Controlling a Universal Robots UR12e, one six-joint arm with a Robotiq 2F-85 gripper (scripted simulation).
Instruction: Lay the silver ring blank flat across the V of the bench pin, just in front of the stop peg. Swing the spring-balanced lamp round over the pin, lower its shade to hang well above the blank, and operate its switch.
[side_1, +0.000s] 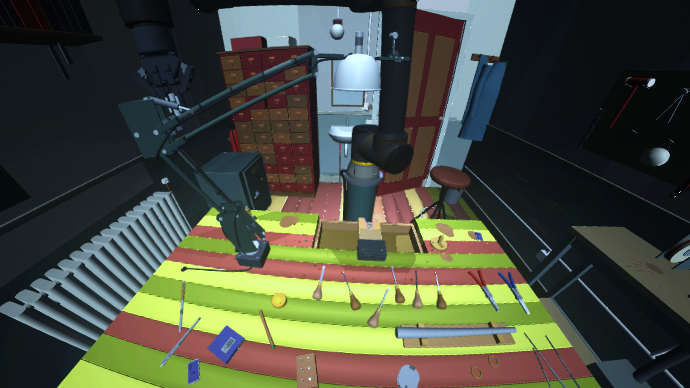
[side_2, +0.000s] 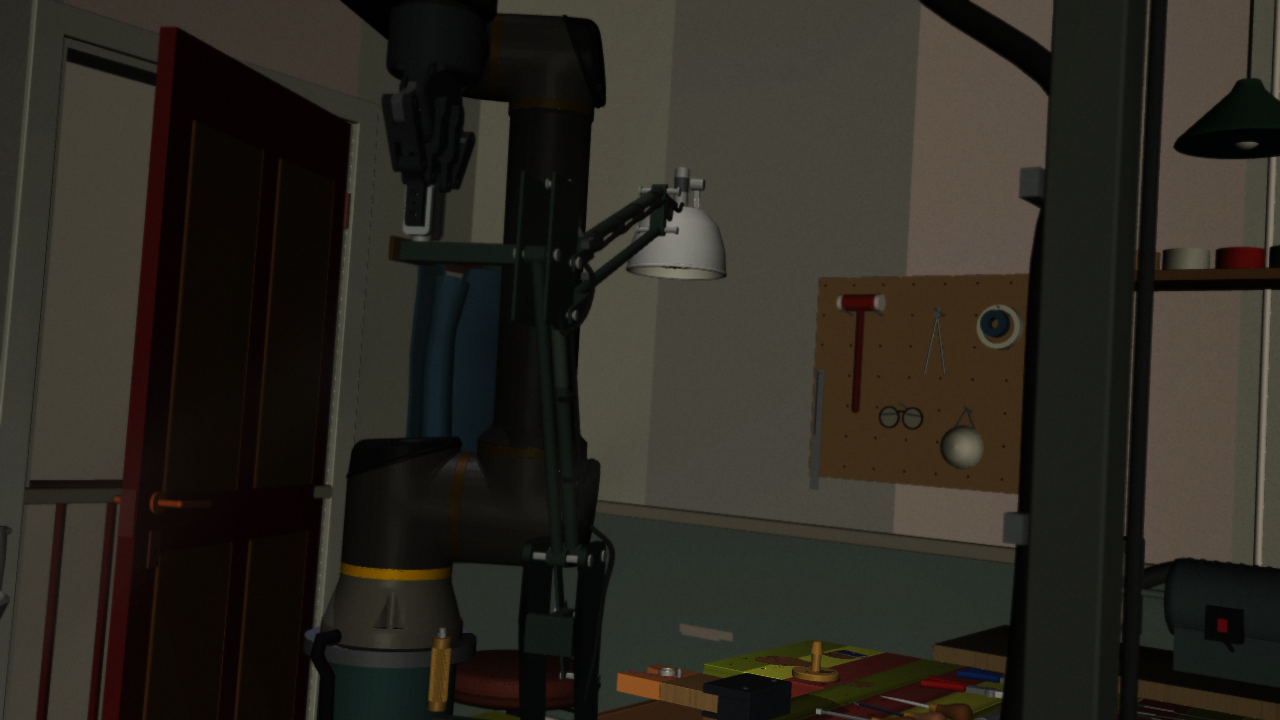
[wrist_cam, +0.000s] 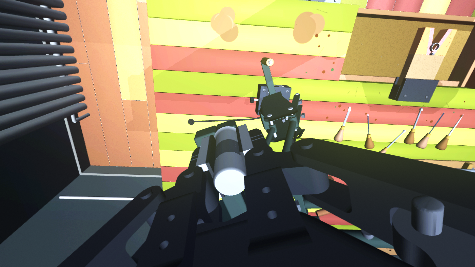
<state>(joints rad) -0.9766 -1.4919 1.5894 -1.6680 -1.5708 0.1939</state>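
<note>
A short white-and-grey handle (wrist_cam: 228, 159) sticks out of the lamp's elbow bracket (side_1: 142, 125), high over the bench's left side. The lamp's two dark arms (side_1: 240, 90) run from there to the white shade (side_1: 357, 71), which hangs high above the bench pin (side_1: 370, 234). The lamp's base (side_1: 252, 256) is clamped on the bench left of the pin. A silver ring blank (wrist_cam: 434, 48) lies on the pin near its V. My gripper (side_1: 170, 97) is closed on the handle (side_2: 419, 210).
The robot's dark column (side_1: 395, 90) stands behind the pin's tray (side_1: 367, 237). A radiator (side_1: 100, 270) runs along the left. Gravers (side_1: 395, 295), pliers (side_1: 487, 290), a steel rod (side_1: 455, 331) and small items lie on the striped bench front.
</note>
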